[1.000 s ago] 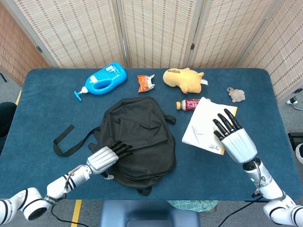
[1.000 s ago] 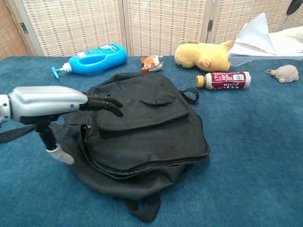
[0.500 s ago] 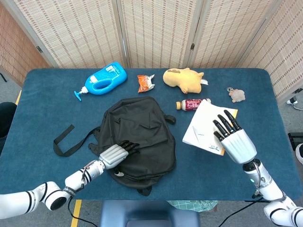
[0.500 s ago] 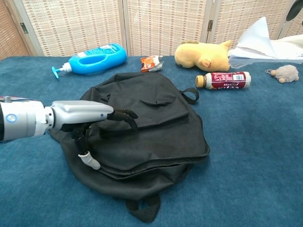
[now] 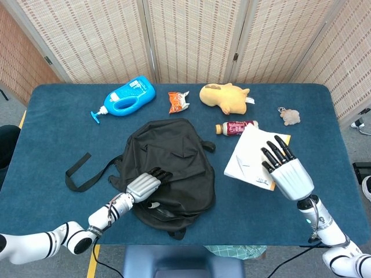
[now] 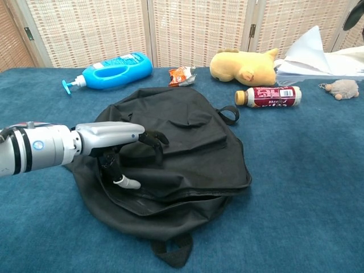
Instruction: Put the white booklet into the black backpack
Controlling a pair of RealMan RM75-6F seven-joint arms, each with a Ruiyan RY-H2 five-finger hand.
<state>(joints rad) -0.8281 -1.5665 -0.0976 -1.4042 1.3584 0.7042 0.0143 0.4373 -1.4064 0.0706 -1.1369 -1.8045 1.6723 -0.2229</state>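
Fingers of my left hand curl into the fabric of the black backpack at mid-table, gripping it. My right hand grips the white booklet, lifted just right of the backpack.

The head view looks steeply down from above the near table edge, taking in the whole blue table around the black backpack. The chest view sits low and close, facing across that backpack toward the woven screens. Both share backpack and far-edge clutter.
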